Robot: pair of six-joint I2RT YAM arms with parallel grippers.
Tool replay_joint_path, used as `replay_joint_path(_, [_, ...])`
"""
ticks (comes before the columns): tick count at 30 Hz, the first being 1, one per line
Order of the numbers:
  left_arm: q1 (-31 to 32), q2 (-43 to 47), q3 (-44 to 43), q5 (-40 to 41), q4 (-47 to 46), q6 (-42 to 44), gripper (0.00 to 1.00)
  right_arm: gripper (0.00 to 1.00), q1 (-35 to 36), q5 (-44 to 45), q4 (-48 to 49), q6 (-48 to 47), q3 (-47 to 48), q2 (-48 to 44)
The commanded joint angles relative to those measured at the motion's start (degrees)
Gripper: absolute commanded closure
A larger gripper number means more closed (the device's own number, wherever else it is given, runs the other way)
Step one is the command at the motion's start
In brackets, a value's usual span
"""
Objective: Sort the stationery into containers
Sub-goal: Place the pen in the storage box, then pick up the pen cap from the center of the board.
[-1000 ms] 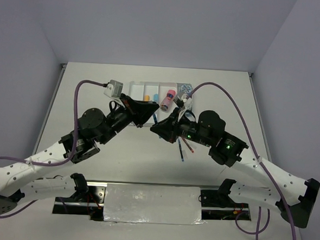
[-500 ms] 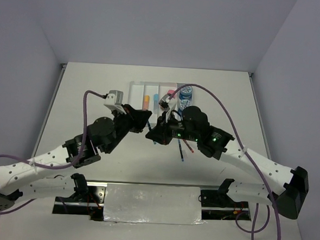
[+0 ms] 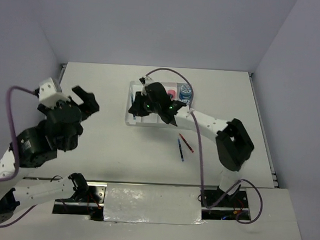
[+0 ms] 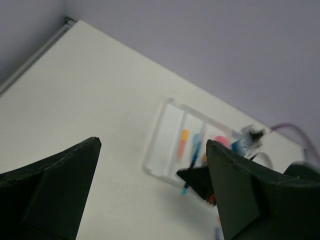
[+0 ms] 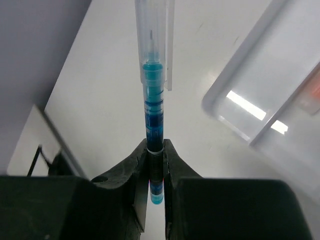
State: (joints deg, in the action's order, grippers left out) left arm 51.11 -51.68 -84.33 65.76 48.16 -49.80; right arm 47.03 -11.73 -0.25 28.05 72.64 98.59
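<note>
Left gripper [image 4: 152, 144] retreated; white table [image 3: 104, 144], lavender walls [image 3: 155, 22].

Left gripper [image 4: 153, 144] withdrawn leftward, jaws now wide apart; right gripper [image 5: 155, 150] moved translucent blue-ink pen [image 5: 154, 95] to clear divided plastic tray's [image 5: 260, 95] left end.

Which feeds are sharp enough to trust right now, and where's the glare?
Left wrist view: soft all over, tray and contents smeared. Right wrist view: blue pen crisp, white glare strips on the tray floor. Top view: sharp, evenly lit.
</note>
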Motion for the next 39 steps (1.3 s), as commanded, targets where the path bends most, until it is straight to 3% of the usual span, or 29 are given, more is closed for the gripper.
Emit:
replay_joint_path(1, [-0.1, 7.3, 18.3, 0.1, -5.7, 7.3, 0.01, 1.00, -2.0, 7.8, -6.1, 7.5, 15.0, 10.3])
replay_joint_path(6, [0.4, 10.0, 21.5, -5.2, -2.2, 5.9, 0.01, 1.00, -3.8, 14.9, -17.7, 11.9, 34.3, 23.3])
replay_joint_path(10, [1.6, 9.0, 21.5, -5.7, -0.3, 6.1, 0.01, 0.96, -4.6, 14.3, -24.4, 12.8, 43.9, 33.2])
replay_joint_path(19, [2.9, 10.9, 21.4, -5.6, -0.3, 6.0, 0.01, 0.84, -5.2, 12.1, -21.1, 13.7, 38.1, 34.6])
replay_joint_path(25, [3.6, 11.6, 21.3, -5.2, 0.3, 5.8, 0.01, 0.59, -5.3, 9.2, -21.9, 13.0, 38.7, 36.1])
replay_joint_path(27, [3.8, 11.7, 21.3, -5.1, 0.5, 5.6, 0.01, 0.51, -5.2, 8.6, -21.6, 12.6, 38.5, 35.5])
replay_joint_path(32, [4.3, 11.7, 21.1, -4.4, 1.3, 4.8, 0.01, 0.49, -5.3, 9.1, -20.4, 12.1, 35.4, 30.6])
replay_joint_path(35, [4.6, 12.1, 21.4, -4.4, 1.0, 5.0, 0.01, 0.49, -5.3, 8.3, -18.7, 8.4, 32.3, 23.6])
replay_joint_path(39, [5.0, 12.3, 21.5, -4.8, 0.6, 5.4, 0.01, 0.49, -5.3, 8.5, -18.6, -1.2, 23.2, 6.6])
